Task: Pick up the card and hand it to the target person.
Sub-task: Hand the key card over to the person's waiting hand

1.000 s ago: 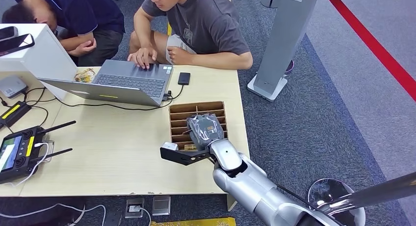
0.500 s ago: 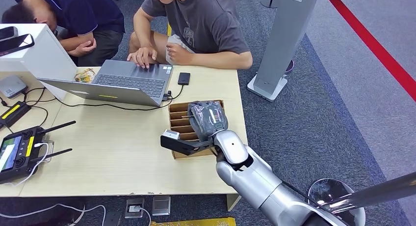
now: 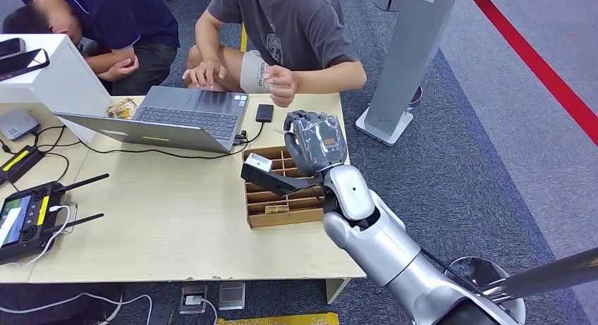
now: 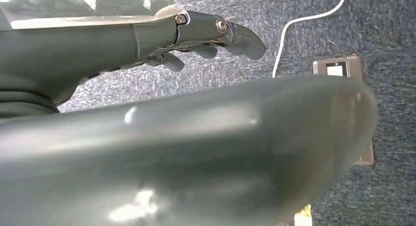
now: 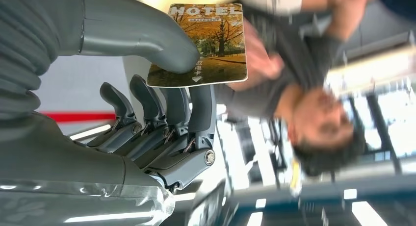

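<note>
Your largest reference in the head view is the pale wooden surface [image 3: 176,219], running from 9 o'clock to the centre of the picture. At its 12 o'clock edge sits the target person [image 3: 296,29] in a grey shirt, one hand [image 3: 281,85] raised over the edge of the surface, just beyond your right robot hand. A second person [image 3: 106,22] in dark blue bends low at 11 o'clock. An open laptop [image 3: 183,117] lies in front of them, with a small dark cabled device just beside it at its 3 o'clock. A handheld controller [image 3: 28,216] with two antennas rests at the 9 o'clock edge of the surface.

Near the 3 o'clock edge of the surface you have the brown divided card box [image 3: 282,198]; one compartment at its near end holds another card, too small to read. Your right robot hand [image 3: 314,142] hangs above the far end of that box, lifted off it.

The right wrist view shows you the grip: the thumb [image 5: 162,49] presses the card [image 5: 208,44] against the dark fingers [image 5: 196,108], so the card is pinched and held clear of the box, its autumn-tree print and the word HOTEL facing the camera.

Your left robot hand [image 4: 211,39] hangs over grey carpet, fingers loosely curled and apart, holding nothing.
</note>
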Tool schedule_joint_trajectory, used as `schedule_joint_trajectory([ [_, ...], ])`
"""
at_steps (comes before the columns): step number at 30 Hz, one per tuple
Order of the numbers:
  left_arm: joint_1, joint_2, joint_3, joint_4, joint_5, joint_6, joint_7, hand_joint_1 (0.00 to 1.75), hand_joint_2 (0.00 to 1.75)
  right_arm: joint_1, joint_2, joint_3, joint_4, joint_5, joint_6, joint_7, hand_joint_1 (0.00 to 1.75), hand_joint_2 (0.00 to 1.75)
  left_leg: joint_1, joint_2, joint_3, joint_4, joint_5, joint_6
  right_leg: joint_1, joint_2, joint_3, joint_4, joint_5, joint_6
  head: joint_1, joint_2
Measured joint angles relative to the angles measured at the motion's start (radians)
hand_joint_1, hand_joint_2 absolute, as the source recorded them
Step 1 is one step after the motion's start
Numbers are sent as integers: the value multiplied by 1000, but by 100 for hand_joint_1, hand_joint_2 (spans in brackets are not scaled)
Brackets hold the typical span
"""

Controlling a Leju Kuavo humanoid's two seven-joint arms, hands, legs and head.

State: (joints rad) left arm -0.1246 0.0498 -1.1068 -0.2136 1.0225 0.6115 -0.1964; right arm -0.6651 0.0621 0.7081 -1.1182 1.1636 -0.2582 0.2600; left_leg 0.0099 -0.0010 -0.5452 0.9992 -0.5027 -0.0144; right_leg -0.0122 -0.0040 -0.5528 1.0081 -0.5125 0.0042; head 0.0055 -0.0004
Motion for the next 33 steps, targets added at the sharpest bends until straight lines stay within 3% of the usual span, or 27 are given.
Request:
schedule_joint_trajectory([
  [15,0,6,-1,0,-23,-11,11,0,0,-185,-24,-97,34,96,-147,-62,137,175,0,0,-1,0,0,0,0,0,0,0,0,0,0,0],
  [29,-2,6,-1,0,-27,-4,29,0,0,-232,17,-89,257,108,-127,-70,135,175,0,0,-1,0,0,0,0,0,0,0,0,0,0,0],
  [31,-2,6,-1,0,-27,-4,29,0,0,-233,22,-87,277,109,-118,-67,131,175,0,0,-1,0,0,0,0,0,0,0,0,0,0,0],
  [32,-2,6,-1,0,-27,-4,29,0,0,-233,24,-86,286,109,-113,-65,115,175,0,0,-1,0,0,0,0,0,0,0,0,0,0,0],
  [33,-2,7,-1,0,-28,-4,29,0,0,-232,25,-85,295,110,-109,-63,82,175,0,0,-1,0,0,0,0,0,0,0,0,0,0,0],
])
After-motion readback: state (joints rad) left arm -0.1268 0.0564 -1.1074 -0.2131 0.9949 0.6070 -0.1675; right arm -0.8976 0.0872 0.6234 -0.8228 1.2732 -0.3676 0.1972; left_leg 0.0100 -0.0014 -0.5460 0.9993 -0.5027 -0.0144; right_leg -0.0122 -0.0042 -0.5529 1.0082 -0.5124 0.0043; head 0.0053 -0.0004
